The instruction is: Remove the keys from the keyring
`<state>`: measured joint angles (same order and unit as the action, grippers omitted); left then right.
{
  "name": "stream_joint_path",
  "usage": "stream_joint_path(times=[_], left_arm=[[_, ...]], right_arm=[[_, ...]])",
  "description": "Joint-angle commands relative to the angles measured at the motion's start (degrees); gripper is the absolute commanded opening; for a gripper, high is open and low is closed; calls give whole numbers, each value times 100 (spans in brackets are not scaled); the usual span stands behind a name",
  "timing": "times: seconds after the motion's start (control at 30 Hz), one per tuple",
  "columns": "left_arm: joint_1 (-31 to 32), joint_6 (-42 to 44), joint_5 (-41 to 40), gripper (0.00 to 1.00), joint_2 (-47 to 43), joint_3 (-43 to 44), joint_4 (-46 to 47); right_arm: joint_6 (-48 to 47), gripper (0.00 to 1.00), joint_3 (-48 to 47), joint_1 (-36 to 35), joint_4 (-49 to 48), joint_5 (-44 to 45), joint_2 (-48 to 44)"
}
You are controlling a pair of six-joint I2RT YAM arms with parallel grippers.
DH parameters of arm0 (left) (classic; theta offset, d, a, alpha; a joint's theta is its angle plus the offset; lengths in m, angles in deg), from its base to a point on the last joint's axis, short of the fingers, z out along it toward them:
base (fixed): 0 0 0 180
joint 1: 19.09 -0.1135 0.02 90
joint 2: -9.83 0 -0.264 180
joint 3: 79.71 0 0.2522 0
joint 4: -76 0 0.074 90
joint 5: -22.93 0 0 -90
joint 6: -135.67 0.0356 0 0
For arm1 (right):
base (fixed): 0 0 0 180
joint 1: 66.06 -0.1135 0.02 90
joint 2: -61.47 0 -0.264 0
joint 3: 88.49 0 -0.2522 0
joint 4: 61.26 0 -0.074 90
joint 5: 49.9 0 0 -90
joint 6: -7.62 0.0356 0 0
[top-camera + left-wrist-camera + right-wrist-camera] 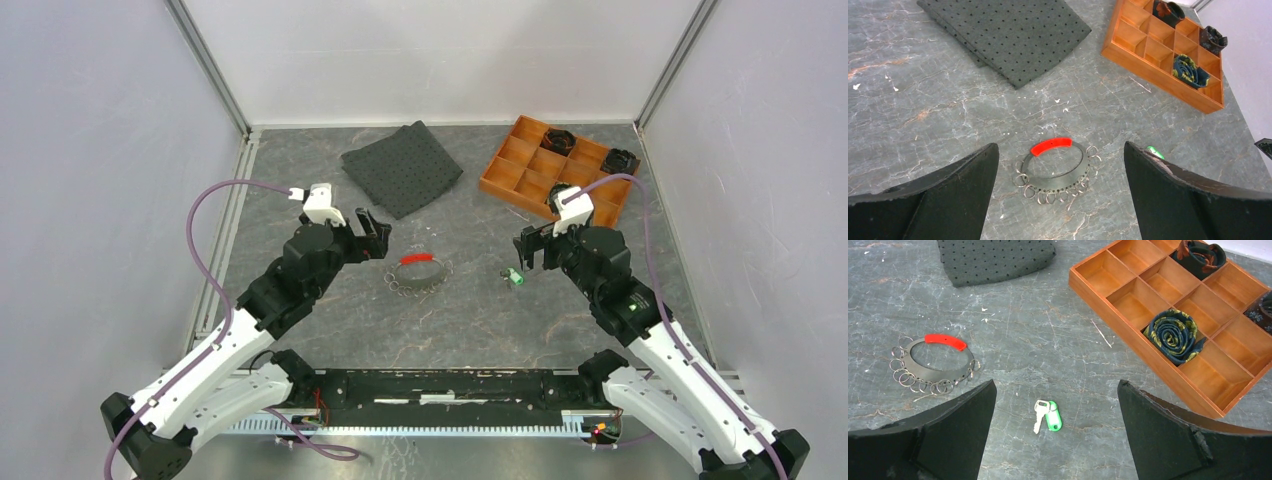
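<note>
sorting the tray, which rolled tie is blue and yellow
The rolled tie in the tray's near row; the other two sit in its far row.

Bright even overhead light, soft shadows, sharp focus, no glare.

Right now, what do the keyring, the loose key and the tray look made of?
The keyring: dull grey metal, with a glossy red strip that looks plastic. The loose key: shiny silver metal, its green tag likely plastic. The tray: orange-brown wood, grain visible.

Green key point(1153, 151) mostly hidden behind left claw point(1060, 146); wooden tray point(1118, 321) cut off at picture edge.
</note>
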<state>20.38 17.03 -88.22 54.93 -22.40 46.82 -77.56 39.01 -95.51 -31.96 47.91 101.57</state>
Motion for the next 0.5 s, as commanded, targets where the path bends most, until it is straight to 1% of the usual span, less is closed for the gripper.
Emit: stream_joint_path(times=[0.0, 0.47], left_arm=[[-17, 148, -232, 100, -47, 63, -26], [-18, 210, -216, 100, -58, 15, -32]], right_arm=[[-24, 98, -125, 26, -260, -55, 19], [-16, 98, -92, 19, -271, -108, -4]])
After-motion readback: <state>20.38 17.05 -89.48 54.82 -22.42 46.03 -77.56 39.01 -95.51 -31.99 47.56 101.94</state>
